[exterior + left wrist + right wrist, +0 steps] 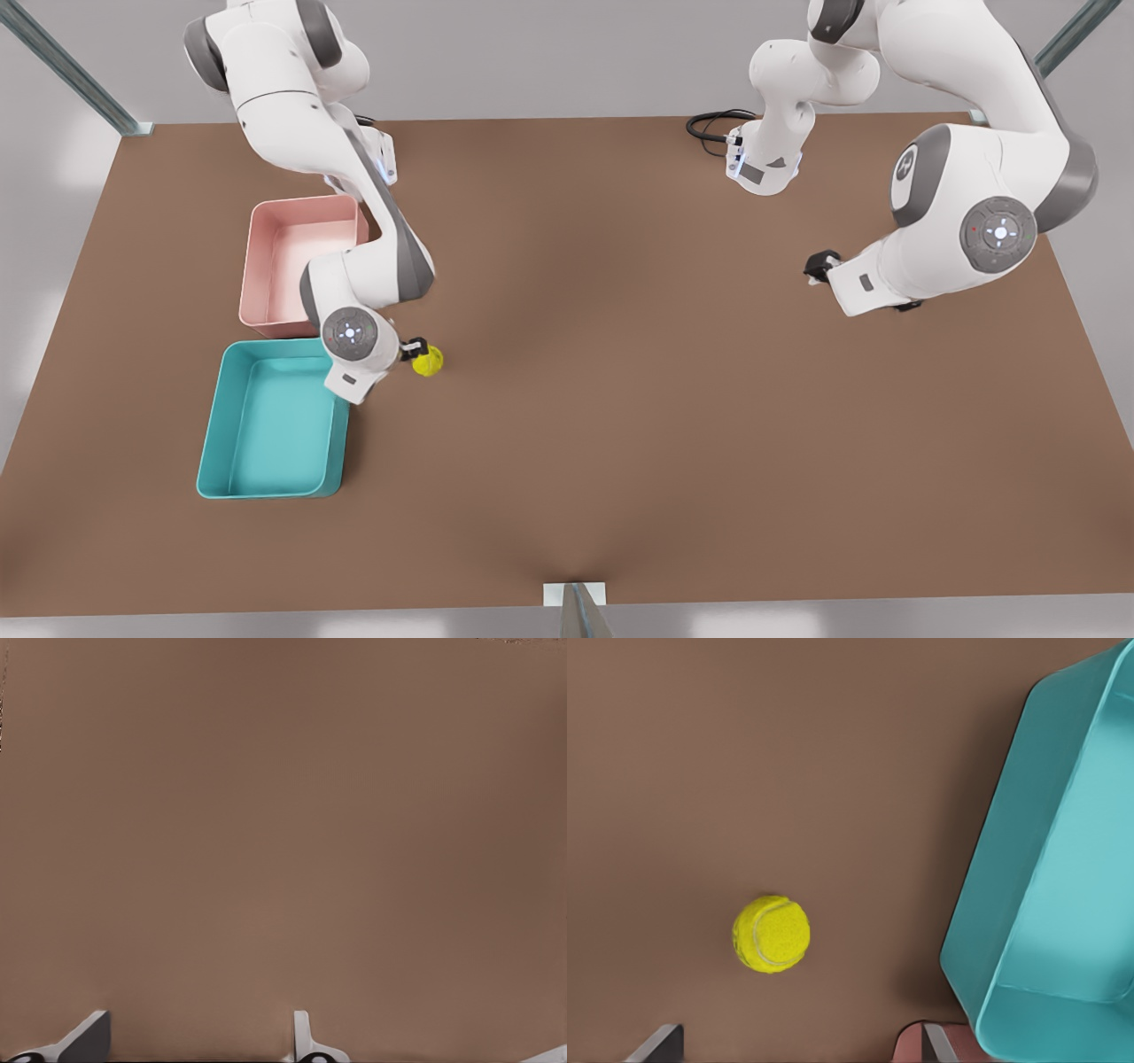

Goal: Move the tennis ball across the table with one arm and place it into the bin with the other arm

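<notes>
The tennis ball (428,361) (771,933) lies on the brown table (620,416), a short way off the teal bin (266,489) (992,904) toward the front view's right. My right gripper (412,347) (796,1047), on the arm at the front view's left, hovers over the ball. It is open, with the ball lying free below its spread fingers. My left gripper (819,264) (197,1047) waits open above bare table at the front view's right, holding nothing.
A pink tray (301,266) stands just behind the teal bin, partly covered by the right arm. A black cable (713,124) loops at the far edge near the left arm's base. Metal frame posts stand at the table's corners.
</notes>
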